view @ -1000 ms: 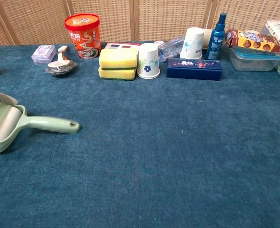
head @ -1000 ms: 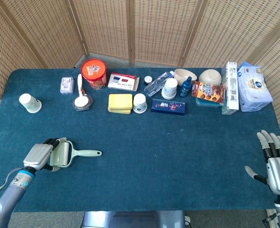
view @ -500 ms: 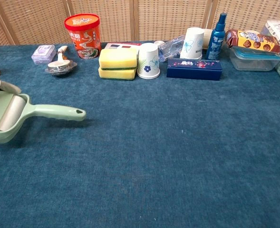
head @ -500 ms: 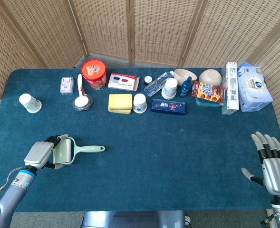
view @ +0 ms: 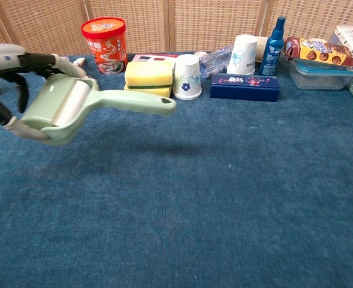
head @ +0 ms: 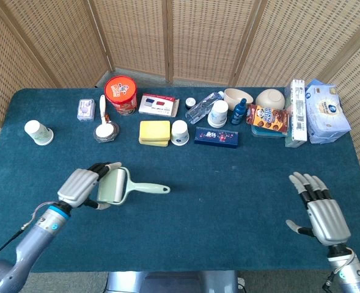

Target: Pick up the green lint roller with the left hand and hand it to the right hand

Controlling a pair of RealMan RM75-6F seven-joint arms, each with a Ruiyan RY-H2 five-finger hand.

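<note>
— So the left hand (head: 82, 187) has the green lint roller (head: 115, 186) off the cloth?

— Looks that way. From the chest view there's a shadow on the blue table (head: 228, 183) under it, so it hangs clear. The fingers are wrapped around the roller head, not the handle.

— Odd place to grab it.

— I'd say it's on purpose. Holding the head leaves the handle sticking out free toward the middle of the table, pointing at the other arm. That gives the receiver something to close on.

— And the right hand (head: 320, 213)?

— Holding nothing, fingers spread and pointing away from the robot, low over the right side of the table. Well apart from the roller, with a wide stretch of bare cloth between them.

— So the pass isn't near.

— Not yet, I'd judge. The pickup is done; both arms need to meet toward the centre.

— Anything in the way?

— The clutter sits along the far edge: the red tub (head: 120, 94), the yellow sponge (head: 154, 132), a paper cup (head: 180, 132), the dark blue box (head: 216, 136). The handle tip passes in front of the sponge in the chest view, though from above it's well short of it.
</note>
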